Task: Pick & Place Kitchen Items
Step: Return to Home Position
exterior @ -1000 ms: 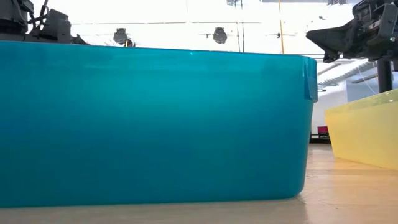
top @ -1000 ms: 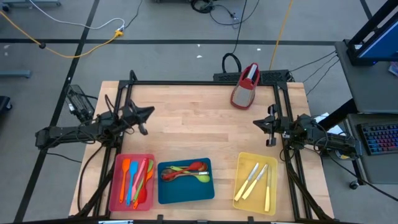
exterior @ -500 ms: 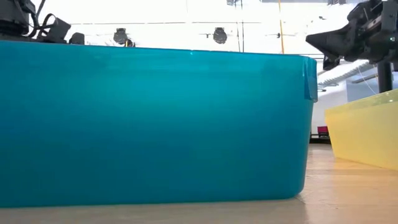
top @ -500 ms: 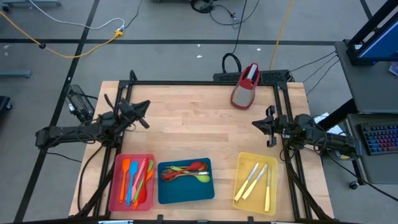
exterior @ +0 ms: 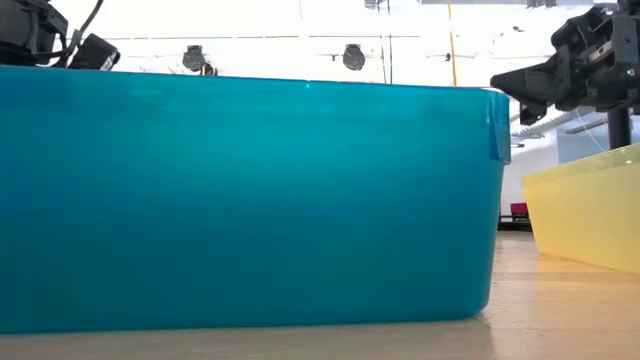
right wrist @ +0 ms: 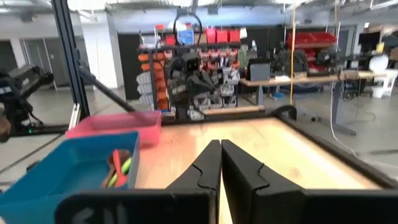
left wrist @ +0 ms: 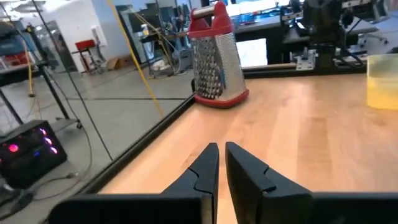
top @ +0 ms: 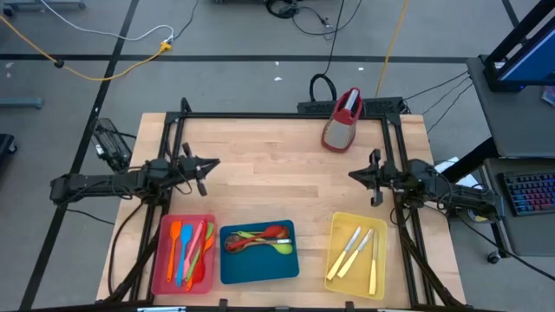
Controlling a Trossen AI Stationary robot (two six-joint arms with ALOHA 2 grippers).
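We see the spatulas (top: 189,250) lying in the pink bin (top: 161,282), just front of our left claw (top: 211,163), which hangs clenched on nothing. Spoons (top: 258,240) sit in the blue bin (top: 260,270) between both claws. Knives (top: 355,251) lie in the yellow bin (top: 355,289) near the right claw (top: 354,174), likewise clenched empty. The grater (top: 341,120) stands beyond.
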